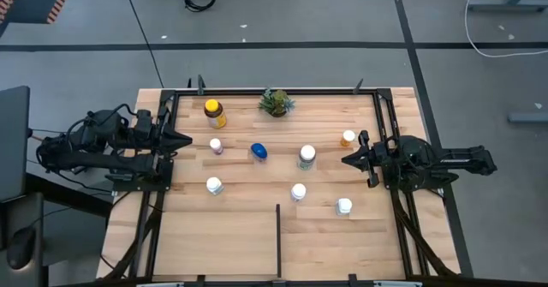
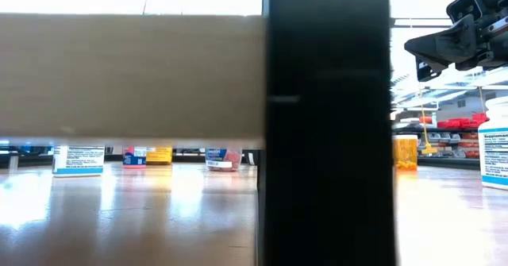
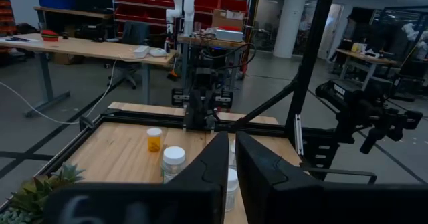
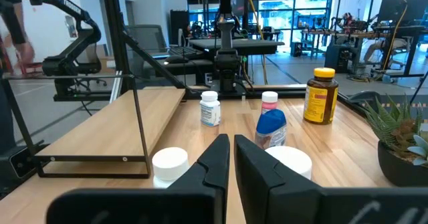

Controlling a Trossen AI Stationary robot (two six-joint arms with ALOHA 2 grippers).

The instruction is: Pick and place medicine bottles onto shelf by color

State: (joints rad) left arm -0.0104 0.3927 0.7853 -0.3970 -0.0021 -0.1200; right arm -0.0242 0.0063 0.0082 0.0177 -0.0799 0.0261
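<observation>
Eight medicine bottles [image 1: 298, 192] are scattered loose on the table [image 1: 325, 236], all beyond the black divider bar [image 1: 277, 237]. Left claw [image 1: 183, 140] and right claw [image 1: 349, 159] are parked at opposite rails, nearly closed, nothing held; sorting judged unstarted.

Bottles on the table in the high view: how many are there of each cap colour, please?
White cap: 5
Yellow lid: 1
Blue: 1
Orange bottle: 1
Total: 8
</observation>
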